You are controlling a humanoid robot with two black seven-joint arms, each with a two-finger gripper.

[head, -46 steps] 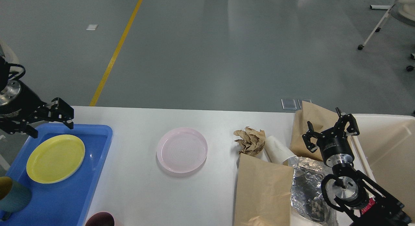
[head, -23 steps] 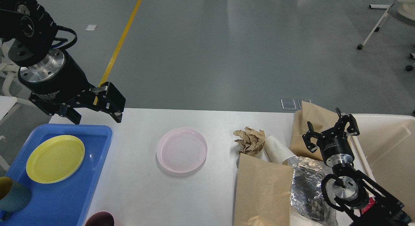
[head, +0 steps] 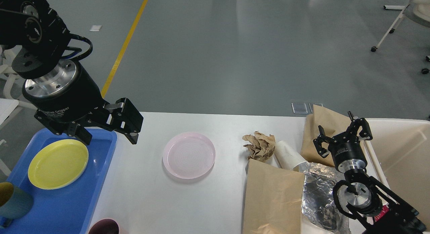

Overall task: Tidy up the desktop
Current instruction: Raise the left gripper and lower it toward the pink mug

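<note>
The white desktop (head: 144, 193) holds a pink plate (head: 188, 155) at its middle. To the right lie a crumpled brown paper ball (head: 259, 146), a white paper cup on its side (head: 288, 155), a flat brown paper bag (head: 272, 197), a second brown bag (head: 322, 126) and crumpled foil (head: 319, 190). My left gripper (head: 109, 138) is open and empty, above the blue tray's right rim, left of the pink plate. My right gripper (head: 341, 135) is open and empty, above the second brown bag and the foil.
A blue tray (head: 67, 207) at the left holds a yellow plate (head: 58, 163) and a teal cup (head: 13, 202). A dark maroon cup (head: 104, 226) stands at the front edge. A beige bin (head: 403, 153) stands at the far right.
My left arm has swung up and to the right, from the tray's far left corner to its right rim, nearer the pink plate. The right arm has not moved.
</note>
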